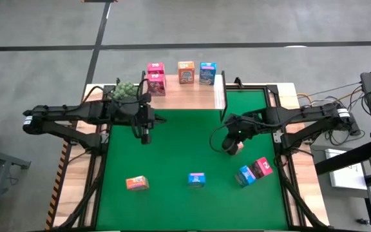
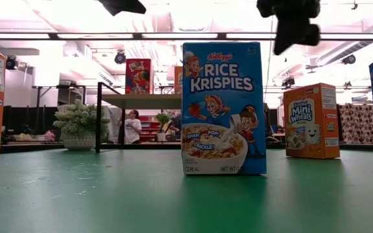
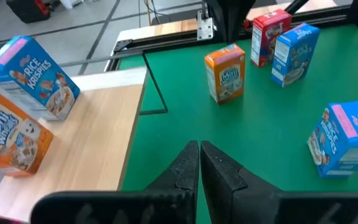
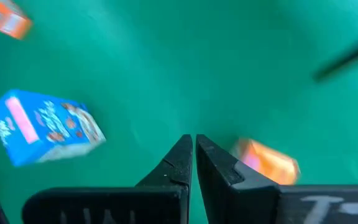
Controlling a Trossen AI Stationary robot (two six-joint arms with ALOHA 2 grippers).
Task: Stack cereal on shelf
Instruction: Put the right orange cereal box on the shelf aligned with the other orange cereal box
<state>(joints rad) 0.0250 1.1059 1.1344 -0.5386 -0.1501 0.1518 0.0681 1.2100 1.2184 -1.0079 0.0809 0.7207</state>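
orange cereal box [image 1: 236,147] just beside closed right end effector [image 1: 229,145], on green mat [image 1: 179,148]

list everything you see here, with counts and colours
shelf: 1, light wood, back of table
pink boxes: 3, two on shelf, one on mat front right
orange boxes: 3, one on shelf, one front left on mat, one mid-right on mat
blue boxes: 3, one on shelf, two on mat front
plant: 1, green, shelf's left end
mat: 1, green, on table
person: 1, far back in room
left end effector: 1, dark, shut, over mat
right end effector: 1, dark, shut, by mid-right orange box
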